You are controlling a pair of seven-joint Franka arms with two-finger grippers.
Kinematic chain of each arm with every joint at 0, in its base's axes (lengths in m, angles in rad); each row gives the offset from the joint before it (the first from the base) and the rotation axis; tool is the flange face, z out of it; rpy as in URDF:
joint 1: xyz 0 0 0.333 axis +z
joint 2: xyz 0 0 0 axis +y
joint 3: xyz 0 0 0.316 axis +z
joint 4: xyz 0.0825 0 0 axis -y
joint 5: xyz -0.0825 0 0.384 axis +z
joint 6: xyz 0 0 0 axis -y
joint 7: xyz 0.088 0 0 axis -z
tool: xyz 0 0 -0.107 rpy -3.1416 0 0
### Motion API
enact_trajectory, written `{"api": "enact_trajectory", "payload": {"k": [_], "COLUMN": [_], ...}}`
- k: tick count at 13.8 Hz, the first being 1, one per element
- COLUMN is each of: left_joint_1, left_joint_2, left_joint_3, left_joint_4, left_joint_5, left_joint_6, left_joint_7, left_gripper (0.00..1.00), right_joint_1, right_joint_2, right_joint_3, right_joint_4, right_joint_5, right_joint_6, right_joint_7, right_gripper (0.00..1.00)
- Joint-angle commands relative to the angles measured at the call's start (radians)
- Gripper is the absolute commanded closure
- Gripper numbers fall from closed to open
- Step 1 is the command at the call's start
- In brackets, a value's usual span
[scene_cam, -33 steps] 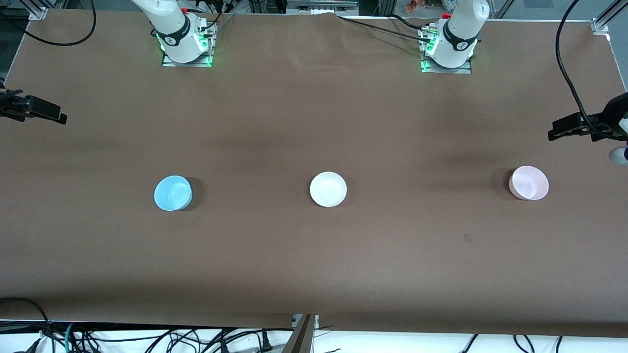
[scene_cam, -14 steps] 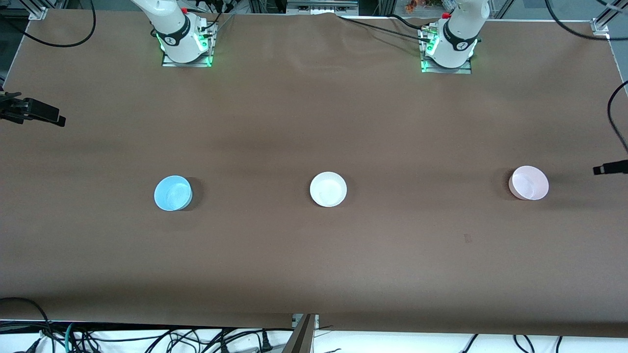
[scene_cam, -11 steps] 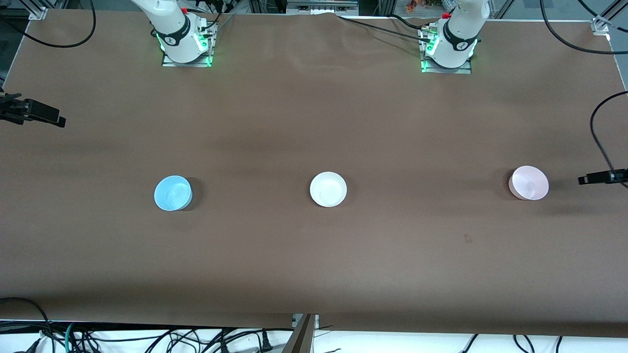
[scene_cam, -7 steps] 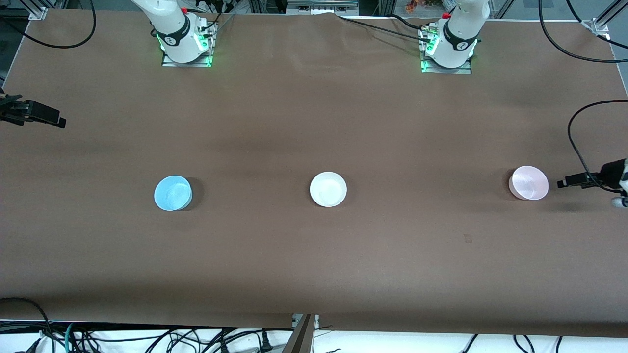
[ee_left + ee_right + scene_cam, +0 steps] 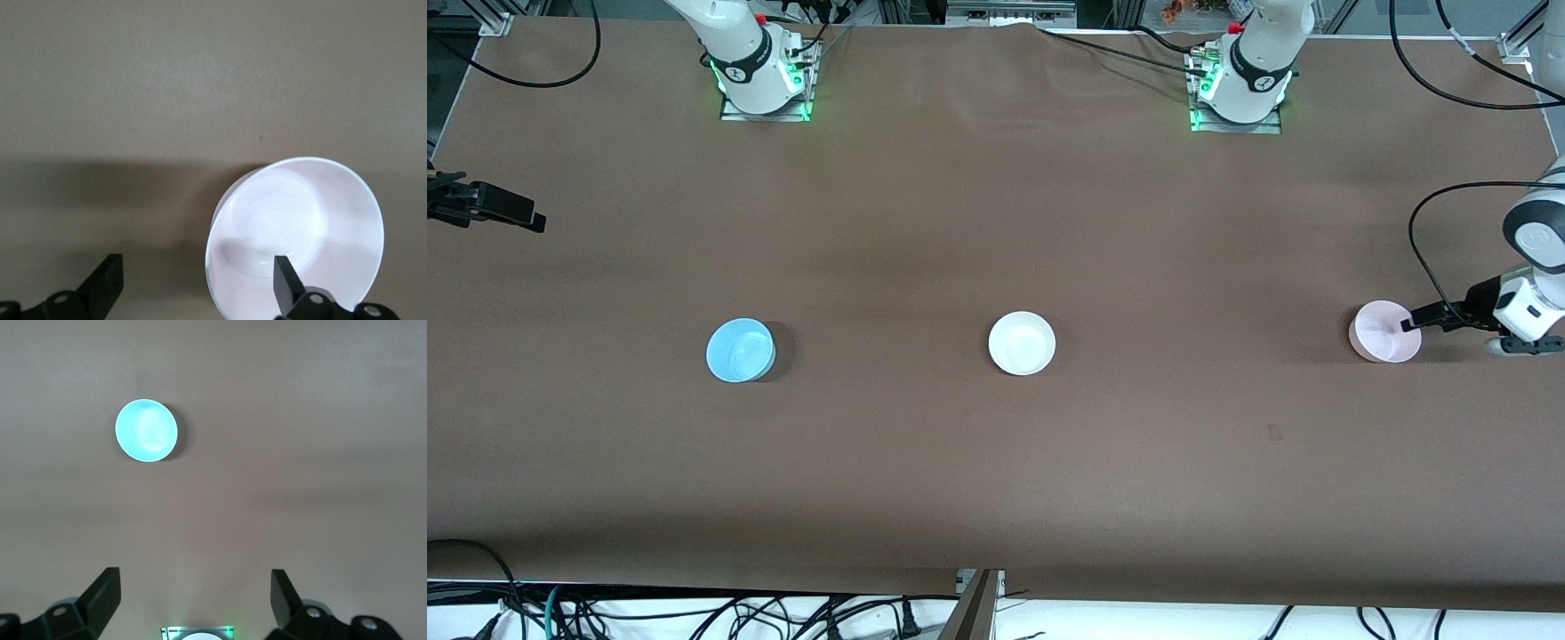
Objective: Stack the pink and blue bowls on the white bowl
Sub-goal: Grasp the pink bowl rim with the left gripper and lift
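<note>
Table: brown paper-covered tabletop (image 5: 996, 222), both arm bases standing along its edge farthest from the front camera.
Left arm: white jointed arm (image 5: 1534, 236) reaching in from the left arm's end of the table, bent down toward the pink bowl.
Right arm: waiting, held high over the table at its own end.
Left gripper: black two-finger left gripper (image 5: 197, 283), fingers spread wide apart, one fingertip (image 5: 285, 277) over the pink bowl's hollow, the other over bare table beside it; nothing is gripped.
Right gripper: black two-finger right gripper (image 5: 195, 597), fingers wide apart and empty, high above the table, looking down on the blue bowl.
Pink bowl: small round pale pink plastic bowl (image 5: 1384, 332), upright on the table toward the left arm's end.
White bowl: small round plain white plastic bowl (image 5: 1021, 342), upright mid-table, between the other two and well apart from both.
Blue bowl: small round light sky blue plastic bowl (image 5: 739, 350), upright toward the right arm's end.
</note>
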Motion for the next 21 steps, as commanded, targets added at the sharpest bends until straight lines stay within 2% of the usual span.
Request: {"api": "enact_trajectory", "payload": {"k": [1, 3, 5, 6, 7, 11, 12, 14, 15, 19, 21], "left_joint_1": [0.002, 0.002, 0.005, 0.005, 0.005, -0.001, -0.012, -0.068, -0.107, -0.205, -0.332], "left_joint_2": [-0.044, -0.044, -0.044, -0.044, -0.044, -0.043, -0.047, -0.05, -0.05, -0.045, -0.028], "left_joint_3": [-0.001, -0.001, -0.001, -0.001, -0.001, -0.001, -0.006, -0.013, -0.032, -0.209, -0.224], "left_joint_4": [-0.06, -0.063, -0.066, -0.066, -0.066, -0.051, -0.02, 0.073, 0.104, 0.158, 0.228], "left_joint_5": [-0.04, -0.045, -0.048, -0.052, -0.075, -0.095, -0.094, -0.094, -0.092, -0.081, -0.022], "left_joint_6": [0.025, 0.023, 0.02, 0.017, 0.017, 0.006, -0.03, -0.185, -0.231, -0.235, -0.236], "left_joint_7": [0.04, 0.04, 0.041, 0.04, 0.04, 0.057, 0.052, 0.028, -0.018, -0.355, -0.547], "left_gripper": [0.21, 0.46, 0.8, 0.92, 1.0, 1.0, 1.0, 1.0, 1.0, 1.0, 1.0], "right_joint_1": [-0.007, -0.007, -0.007, -0.007, -0.007, -0.007, -0.007, -0.007, -0.007, -0.007, -0.006], "right_joint_2": [0.012, 0.012, 0.012, 0.012, 0.012, 0.012, 0.012, 0.012, 0.012, 0.012, 0.012], "right_joint_3": [0.002, 0.004, 0.002, 0.002, 0.004, 0.004, 0.002, 0.004, 0.004, 0.004, 0.004], "right_joint_4": [0.03, 0.03, 0.03, 0.028, 0.03, 0.03, 0.03, 0.03, 0.03, 0.03, 0.03], "right_joint_5": [-0.005, -0.005, -0.005, -0.005, -0.005, -0.005, -0.005, -0.005, -0.005, -0.005, -0.005], "right_joint_6": [-0.009, -0.009, -0.009, -0.009, -0.009, -0.01, -0.01, -0.01, -0.01, -0.01, -0.01], "right_joint_7": [-0.006, -0.006, -0.006, -0.006, -0.006, -0.004, -0.004, -0.003, -0.003, -0.004, -0.003], "right_gripper": [0.01, 0.01, 0.01, 0.01, 0.01, 0.01, 0.01, 0.01, 0.01, 0.01, 0.01]}}
